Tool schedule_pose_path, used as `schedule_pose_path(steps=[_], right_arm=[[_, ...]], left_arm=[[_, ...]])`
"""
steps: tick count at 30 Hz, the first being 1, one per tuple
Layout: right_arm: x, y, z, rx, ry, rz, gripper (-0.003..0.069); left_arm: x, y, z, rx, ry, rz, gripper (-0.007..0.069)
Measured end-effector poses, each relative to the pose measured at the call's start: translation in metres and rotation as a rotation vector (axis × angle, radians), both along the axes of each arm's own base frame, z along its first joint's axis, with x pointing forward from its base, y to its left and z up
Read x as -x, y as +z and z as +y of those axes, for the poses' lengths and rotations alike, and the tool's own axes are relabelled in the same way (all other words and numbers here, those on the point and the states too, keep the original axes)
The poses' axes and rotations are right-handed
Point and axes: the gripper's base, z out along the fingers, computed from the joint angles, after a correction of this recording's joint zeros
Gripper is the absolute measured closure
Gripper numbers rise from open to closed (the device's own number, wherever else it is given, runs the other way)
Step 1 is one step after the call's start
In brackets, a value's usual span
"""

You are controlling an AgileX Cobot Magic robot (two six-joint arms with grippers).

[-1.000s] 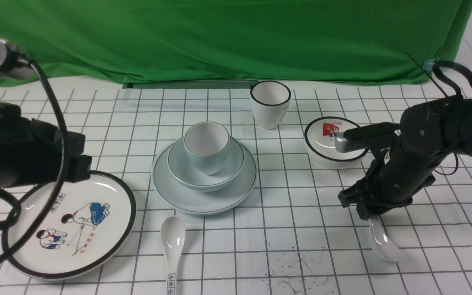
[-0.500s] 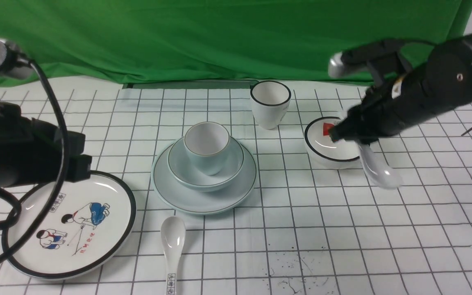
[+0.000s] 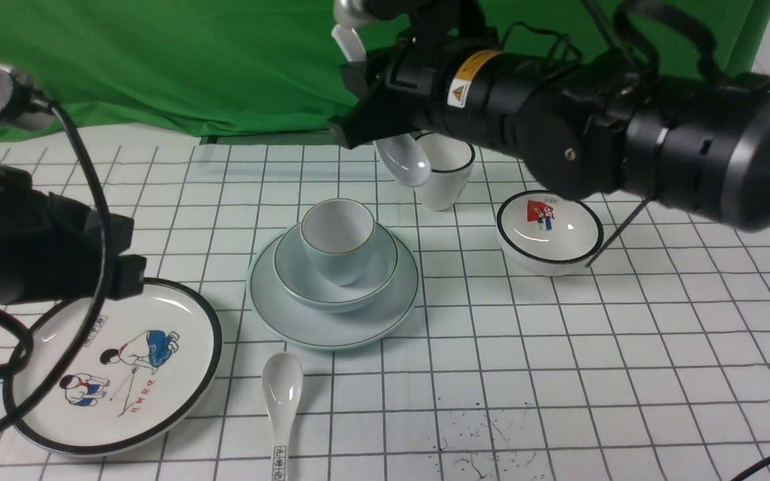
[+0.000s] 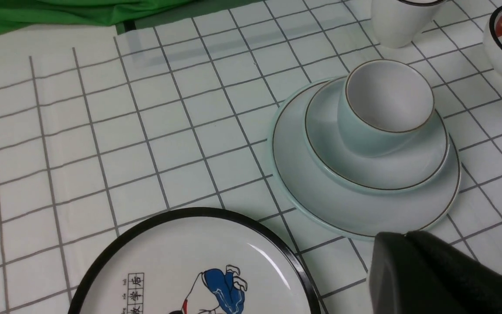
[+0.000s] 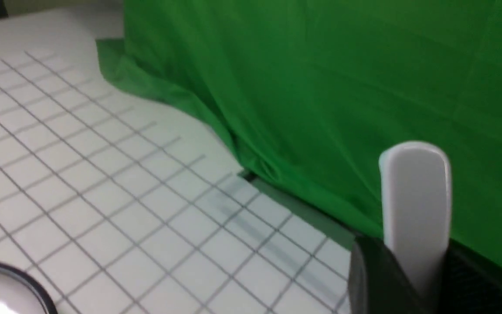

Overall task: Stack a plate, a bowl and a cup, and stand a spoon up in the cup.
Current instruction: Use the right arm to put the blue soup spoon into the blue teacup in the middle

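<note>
Spoon (image 3: 404, 162) up in the air! The right gripper (image 3: 368, 100) pinches it by the handle, jaws closed on the shaft, scoop hanging down and the handle end poking out above the fingers. From the right wrist the white handle (image 5: 415, 205) stands out of the black jaws against the green cloth (image 5: 320, 87).

From the front, the scoop hangs above the table (image 3: 559, 374), up and to the right of the cup (image 3: 337, 244), and covers the left edge of the black-rimmed cup (image 3: 452, 187) behind it. Not in the cup yet, and clear of it.

Stack is built: the plate (image 3: 331, 327) lies flat mid-table, the bowl (image 3: 331, 290) sits on it, and the cup stands upright in the bowl, mouth open and empty. The left wrist shows the same three nested: plate (image 4: 320, 205), bowl (image 4: 342, 161), cup (image 4: 386, 104).

Over on the left, the left gripper (image 3: 132, 272) hangs with its fingers pressed together, holding nothing, above the far edge of the picture plate (image 3: 114, 371). Its dark tip (image 4: 408, 257) shows just beside the stack's plate.

The printed spoon (image 3: 281, 401) lies in front of the stack, the flag bowl (image 3: 549, 230) off to its right.
</note>
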Motion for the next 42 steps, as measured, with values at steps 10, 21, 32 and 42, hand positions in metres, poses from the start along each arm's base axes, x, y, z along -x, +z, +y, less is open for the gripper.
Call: schedule_pose_path(steps=[10, 21, 32, 42], right_arm=[[-0.02, -0.057, 0.027, -0.222, -0.009, 0.04, 0.049], [-0.027, -0.096, 0.033, -0.19, -0.02, 0.105, 0.049], [-0.028, -0.104, 0.034, -0.178, -0.022, 0.119, 0.0381], [-0.013, -0.048, 0.021, -0.1, -0.011, 0.087, 0.0549]], left_arm=[[-0.001, 0.001, 0.0, -0.006, 0.002, -0.019, 0.0661], [-0.001, 0.002, 0.001, -0.008, 0.003, -0.03, 0.0661], [-0.002, 0.002, 0.001, -0.01, 0.003, -0.033, 0.0661], [0.007, 0.006, 0.002, 0.036, 0.028, -0.03, 0.0661]])
